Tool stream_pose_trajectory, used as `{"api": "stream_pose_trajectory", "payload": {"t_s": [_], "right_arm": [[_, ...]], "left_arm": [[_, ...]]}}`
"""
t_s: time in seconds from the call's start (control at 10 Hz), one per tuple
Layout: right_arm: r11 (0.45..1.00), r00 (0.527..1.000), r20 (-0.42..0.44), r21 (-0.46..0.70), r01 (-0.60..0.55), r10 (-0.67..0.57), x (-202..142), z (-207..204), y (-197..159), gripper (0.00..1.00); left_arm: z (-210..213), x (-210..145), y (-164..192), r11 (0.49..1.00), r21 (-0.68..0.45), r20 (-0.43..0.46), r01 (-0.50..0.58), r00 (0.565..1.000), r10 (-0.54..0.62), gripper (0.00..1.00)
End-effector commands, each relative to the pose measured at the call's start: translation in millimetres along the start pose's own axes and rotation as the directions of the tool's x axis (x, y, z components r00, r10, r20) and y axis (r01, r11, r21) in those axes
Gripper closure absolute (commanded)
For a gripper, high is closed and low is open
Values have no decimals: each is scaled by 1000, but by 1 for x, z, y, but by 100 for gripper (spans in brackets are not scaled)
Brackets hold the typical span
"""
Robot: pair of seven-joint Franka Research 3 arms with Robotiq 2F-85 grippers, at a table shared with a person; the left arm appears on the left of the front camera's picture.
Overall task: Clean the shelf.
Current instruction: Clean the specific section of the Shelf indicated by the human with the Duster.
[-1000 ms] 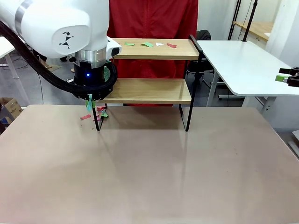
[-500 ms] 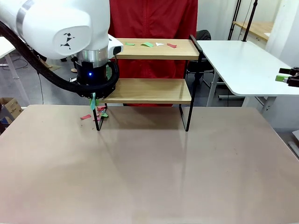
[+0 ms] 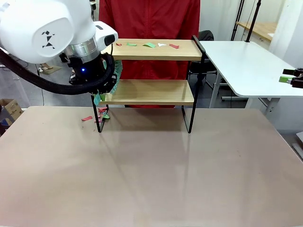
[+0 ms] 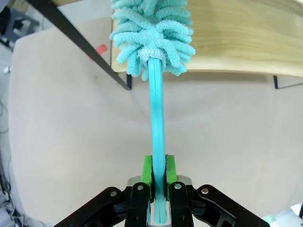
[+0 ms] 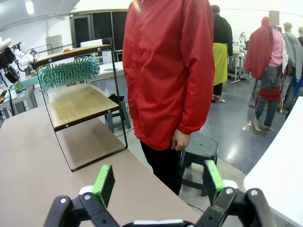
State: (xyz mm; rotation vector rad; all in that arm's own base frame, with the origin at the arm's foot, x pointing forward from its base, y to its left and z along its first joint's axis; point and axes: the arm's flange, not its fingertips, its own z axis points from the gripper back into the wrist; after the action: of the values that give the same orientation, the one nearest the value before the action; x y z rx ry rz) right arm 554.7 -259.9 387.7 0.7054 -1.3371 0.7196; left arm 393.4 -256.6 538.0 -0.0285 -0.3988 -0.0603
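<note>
The shelf (image 3: 151, 92) stands at the table's far side, with two wooden boards in a black frame. Several red, green and white paper scraps (image 3: 150, 45) lie on its top board. My left gripper (image 4: 158, 172) is shut on the handle of a teal fluffy duster (image 4: 151, 33). The duster's head (image 5: 68, 71) hangs between the two boards at the shelf's left end, above the lower board (image 5: 78, 104). At the far right, off the table, my right gripper (image 5: 158, 182) stands open and holds nothing.
Red and green scraps (image 3: 102, 113) lie on the table by the shelf's front left leg (image 3: 98, 120). A person in a red jacket (image 5: 175, 71) stands behind the shelf. A white side table (image 3: 246, 66) stands at the right. The near tabletop (image 3: 151, 175) is bare.
My left arm has risen a little and turned its wrist, tilting the duster. The right gripper has not moved.
</note>
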Motion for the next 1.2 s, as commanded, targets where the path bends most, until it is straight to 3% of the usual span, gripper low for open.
{"api": "stream_pose_trajectory", "payload": {"t_s": [0.0, 0.2, 0.4, 0.6, 0.8, 1.0, 1.1], "right_arm": [[1000, 1000, 0, 1, -3, 3, 2, -1, 2, 0], [1000, 1000, 0, 1, -3, 3, 2, -1, 2, 0], [1000, 1000, 0, 1, -3, 3, 2, -1, 2, 0], [1000, 1000, 0, 1, -3, 3, 2, -1, 2, 0], [1000, 1000, 0, 1, -3, 3, 2, -1, 2, 0], [1000, 1000, 0, 1, -3, 3, 2, -1, 2, 0], [1000, 1000, 0, 1, -3, 3, 2, -1, 2, 0]], "left_arm": [[7, -9, 13, 993, -40, 9, 107, 994, -107, 87], [8, -3, 35, 954, -151, -11, 259, 964, -264, 87], [8, 0, 64, 865, -289, 6, 409, 905, -426, 87], [7, 1, 88, 791, -366, 39, 491, 857, -514, 87], [2, 4, 109, 695, -429, 64, 577, 787, -614, 87], [-3, 0, 131, 542, -521, 138, 660, 691, -709, 87], [-3, 1, 146, 520, -541, 145, 661, 682, -717, 87]]}}
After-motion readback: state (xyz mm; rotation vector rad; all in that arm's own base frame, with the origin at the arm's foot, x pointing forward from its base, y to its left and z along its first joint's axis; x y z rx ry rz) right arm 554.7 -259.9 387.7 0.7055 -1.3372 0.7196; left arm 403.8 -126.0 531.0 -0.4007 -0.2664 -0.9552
